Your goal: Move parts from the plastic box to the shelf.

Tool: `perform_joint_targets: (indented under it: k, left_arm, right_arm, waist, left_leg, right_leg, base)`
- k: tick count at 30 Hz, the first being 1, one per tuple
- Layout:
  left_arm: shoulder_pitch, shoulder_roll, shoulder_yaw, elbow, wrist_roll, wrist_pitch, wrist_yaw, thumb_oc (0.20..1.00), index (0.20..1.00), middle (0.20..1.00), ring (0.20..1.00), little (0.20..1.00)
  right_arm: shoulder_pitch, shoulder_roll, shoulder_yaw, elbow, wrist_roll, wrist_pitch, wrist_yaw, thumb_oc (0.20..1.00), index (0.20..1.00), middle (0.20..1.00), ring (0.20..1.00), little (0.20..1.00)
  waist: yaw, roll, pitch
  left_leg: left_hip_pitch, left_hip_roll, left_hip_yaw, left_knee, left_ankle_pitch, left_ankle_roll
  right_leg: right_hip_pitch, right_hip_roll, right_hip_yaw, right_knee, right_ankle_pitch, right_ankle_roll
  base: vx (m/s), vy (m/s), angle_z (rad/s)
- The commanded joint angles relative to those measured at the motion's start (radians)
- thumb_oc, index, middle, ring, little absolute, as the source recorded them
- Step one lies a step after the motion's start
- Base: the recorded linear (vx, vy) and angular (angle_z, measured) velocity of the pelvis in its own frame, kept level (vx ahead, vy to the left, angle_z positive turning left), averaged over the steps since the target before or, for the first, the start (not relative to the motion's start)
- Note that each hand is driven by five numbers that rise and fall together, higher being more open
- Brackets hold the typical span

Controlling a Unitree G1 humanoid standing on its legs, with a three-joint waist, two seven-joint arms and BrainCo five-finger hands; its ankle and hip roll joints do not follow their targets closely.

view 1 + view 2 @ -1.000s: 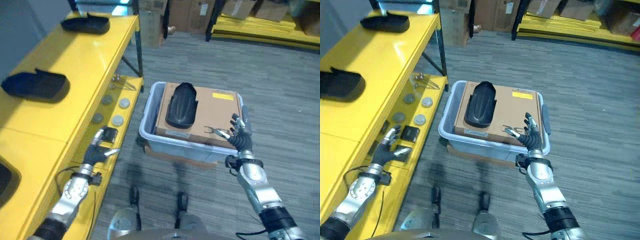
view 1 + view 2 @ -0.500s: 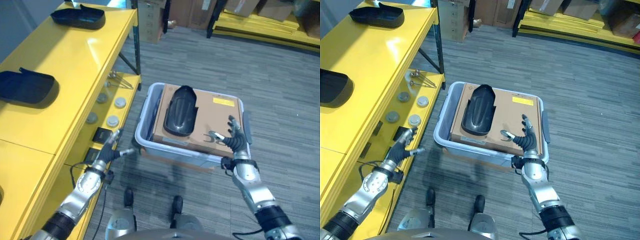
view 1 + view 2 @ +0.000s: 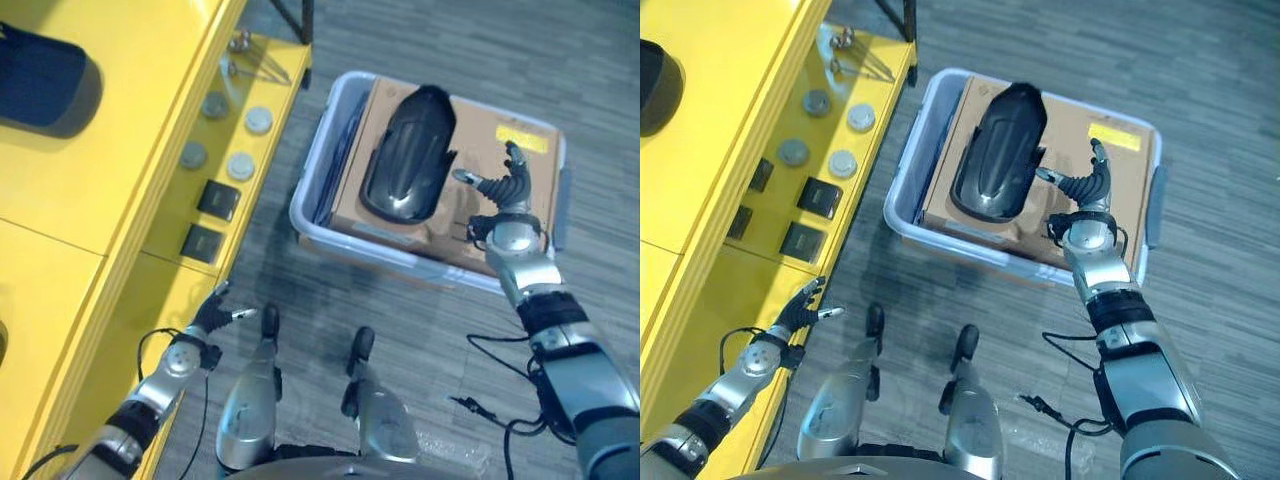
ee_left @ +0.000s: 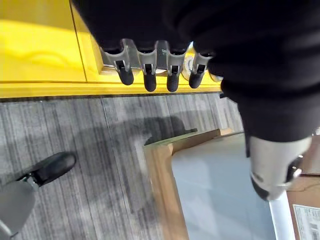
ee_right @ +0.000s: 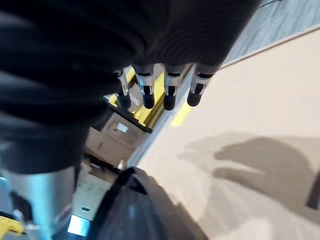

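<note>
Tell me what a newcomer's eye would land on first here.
The glossy black part lying on a cardboard sheet in the plastic box on the floor. The right hand, open, hovers over the cardboard just beside that part. Along the robot's left runs the bright yellow shelf, its lower level holding round discs and black squares; the open left hand hangs low beside it.

A brown cardboard box (image 3: 420,238) is lying flat, carrying a yellow label (image 3: 525,140) at its far right corner. To its left, four grey round discs (image 3: 240,166) are sitting in a loose cluster, and nearer than these, four black square pieces (image 3: 219,199) are lying in two rows. Farther off on that same left side, a few small metal bits (image 3: 240,55) are resting together. Grey striped carpet (image 3: 420,330) is stretching out around the cardboard box.
</note>
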Motion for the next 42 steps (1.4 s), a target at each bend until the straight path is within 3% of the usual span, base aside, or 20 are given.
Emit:
perform_joint_targets:
  k: [1,3,14,15,16,19,21,25,30,32,34,35,37,40,42]
  left_arm:
    - [-0.021,-0.018,-0.040,0.049,-0.048,-0.054,0.030,1.000,1.000,1.000,1.000,1.000]
    - [-0.031,-0.035,-0.036,0.102,-0.051,-0.054,0.027,1.000,1.000,1.000,1.000,1.000]
    - [-0.021,-0.049,-0.024,0.213,-0.098,-0.073,0.000,1.000,1.000,1.000,1.000,1.000]
    - [-0.020,-0.049,-0.024,0.215,-0.105,-0.076,-0.003,1.000,1.000,1.000,1.000,1.000]
    - [-0.015,-0.048,-0.023,0.221,-0.105,-0.084,-0.010,1.000,1.000,1.000,1.000,1.000]
    - [-0.009,-0.047,-0.018,0.216,-0.115,-0.083,-0.020,1.000,1.000,1.000,1.000,1.000]
    - [-0.002,-0.046,-0.016,0.204,-0.122,-0.084,-0.025,1.000,1.000,1.000,1.000,1.000]
    - [0.004,-0.037,-0.022,0.188,-0.115,-0.091,-0.032,1.000,1.000,1.000,1.000,1.000]
    - [0.013,-0.010,0.003,0.159,-0.163,-0.102,-0.072,1.000,1.000,1.000,1.000,1.000]
    - [0.019,0.005,0.008,0.110,-0.146,-0.098,-0.089,1.000,1.000,1.000,1.000,1.000]
    - [0.023,0.023,0.009,0.034,-0.170,-0.081,-0.128,1.000,1.000,1.000,1.000,1.000]
    - [0.021,0.041,0.002,-0.033,-0.167,-0.069,-0.149,1.000,1.000,1.000,1.000,1.000]
    - [0.014,0.067,-0.001,-0.144,-0.184,-0.027,-0.160,1.000,1.000,1.000,1.000,1.000]
    - [0.002,0.084,0.003,-0.246,-0.220,0.016,-0.171,1.000,1.000,1.000,1.000,1.000]
    - [-0.004,0.082,0.008,-0.323,-0.251,0.067,-0.173,1.000,1.000,1.000,1.000,1.000]
  right_arm:
    - [-0.058,-0.105,0.054,0.008,0.014,0.001,0.007,1.000,1.000,1.000,1.000,1.000]
    - [-0.109,-0.120,0.087,0.072,0.000,0.043,0.068,1.000,1.000,1.000,1.000,1.000]
    - [-0.286,-0.157,0.241,0.283,-0.056,0.100,0.262,1.000,1.000,1.000,1.000,1.000]
    - [-0.307,-0.160,0.257,0.304,-0.077,0.110,0.287,0.507,0.507,0.507,0.507,0.507]
    - [-0.336,-0.163,0.286,0.333,-0.099,0.129,0.316,0.200,0.200,0.200,0.200,0.200]
    - [-0.354,-0.169,0.307,0.356,-0.150,0.175,0.359,0.200,0.200,0.200,0.200,0.200]
    - [-0.369,-0.179,0.352,0.401,-0.276,0.226,0.396,0.200,0.200,0.200,0.200,0.200]
    - [-0.367,-0.204,0.410,0.463,-0.412,0.267,0.440,0.200,0.200,0.200,0.200,0.200]
    - [-0.319,-0.212,0.396,0.488,-0.357,0.315,0.579,0.200,0.200,0.200,0.200,0.200]
    - [-0.257,-0.211,0.360,0.489,-0.376,0.315,0.594,0.200,0.200,0.200,0.200,0.200]
    - [-0.186,-0.216,0.330,0.500,-0.379,0.281,0.577,0.200,0.200,0.200,0.200,0.200]
    - [-0.130,-0.216,0.302,0.498,-0.377,0.216,0.514,0.200,0.200,0.200,0.200,0.200]
    - [-0.048,-0.218,0.261,0.454,-0.380,0.149,0.420,0.200,0.200,0.200,0.200,0.200]
    - [0.020,-0.225,0.222,0.365,-0.414,0.089,0.317,0.200,0.200,0.200,0.200,0.200]
    - [0.081,-0.228,0.196,0.263,-0.453,0.088,0.253,0.200,0.200,0.200,0.200,0.200]
  waist:
    - [0.010,-0.005,-0.030]
    - [0.016,0.004,-0.009]
    - [0.057,0.031,0.028]
    - [0.062,0.034,0.031]
    - [0.069,0.037,0.031]
    - [0.073,0.040,0.031]
    - [0.082,0.039,0.030]
    - [0.091,0.030,0.021]
    - [0.093,0.002,-0.012]
    - [0.094,-0.012,-0.029]
    - [0.095,-0.023,-0.055]
    - [0.092,-0.032,-0.075]
    - [0.083,-0.047,-0.113]
    - [0.066,-0.058,-0.147]
    - [0.050,-0.065,-0.178]
  left_leg:
    - [0.029,-0.034,-0.027,-0.008,-0.134,0.012]
    - [0.013,-0.038,-0.038,-0.008,-0.127,0.011]
    - [-0.038,-0.050,-0.063,-0.008,-0.101,0.005]
    - [-0.042,-0.052,-0.066,-0.008,-0.099,0.004]
    - [-0.045,-0.053,-0.071,-0.008,-0.096,0.002]
    - [-0.048,-0.053,-0.073,-0.008,-0.093,0.000]
    - [-0.044,-0.052,-0.074,-0.008,-0.092,-0.001]
    - [-0.031,-0.046,-0.073,-0.008,-0.095,-0.002]
    - [-0.001,-0.039,-0.070,-0.008,-0.107,-0.005]
    - [0.016,-0.033,-0.063,-0.008,-0.113,-0.007]
    - [0.039,-0.026,-0.056,-0.008,-0.122,-0.008]
    - [0.059,-0.022,-0.048,-0.008,-0.128,-0.010]
    - [0.094,-0.016,-0.035,-0.008,-0.137,-0.009]
    - [0.125,-0.010,-0.020,-0.008,-0.147,-0.008]
    - [0.153,-0.006,-0.005,-0.008,-0.156,-0.007]
  right_leg:
    - [0.019,0.021,-0.012,0.013,-0.106,-0.004]
    - [-0.002,0.019,-0.017,0.022,-0.105,-0.004]
    - [-0.046,-0.001,-0.057,0.030,-0.096,0.007]
    - [-0.050,-0.003,-0.062,0.030,-0.095,0.007]
    - [-0.052,-0.005,-0.069,0.030,-0.096,0.007]
    - [-0.051,-0.007,-0.076,0.032,-0.096,0.006]
    - [-0.045,-0.009,-0.086,0.033,-0.098,0.006]
    - [-0.027,-0.009,-0.099,0.033,-0.100,0.008]
    - [0.006,-0.003,-0.104,0.023,-0.102,0.008]
    - [0.023,-0.002,-0.110,0.022,-0.103,0.007]
    - [0.048,-0.001,-0.118,0.017,-0.106,0.005]
    - [0.069,0.002,-0.122,0.013,-0.105,0.005]
    - [0.102,0.005,-0.119,0.009,-0.107,0.004]
    - [0.127,0.007,-0.111,0.007,-0.109,0.004]
    - [0.150,0.009,-0.103,0.005,-0.112,0.004]
  base:
    - [-0.03,0.025,0.07]
    - [-0.04,0.028,0.05]
    - [-0.03,0.001,0.07]
    - [-0.04,-0.005,0.14]
    - [-0.04,0.001,0.24]
    - [-0.01,0.005,0.11]
    - [-0.01,-0.007,0.02]
    - [-0.01,-0.035,0.12]
    - [-0.01,-0.061,0.08]
    - [0.00,-0.086,0.03]
    - [0.02,-0.093,0.08]
    - [0.05,-0.114,0.07]
    - [0.06,-0.099,0.08]
    - [0.03,-0.057,-0.02]
    - [0.06,-0.046,-0.26]
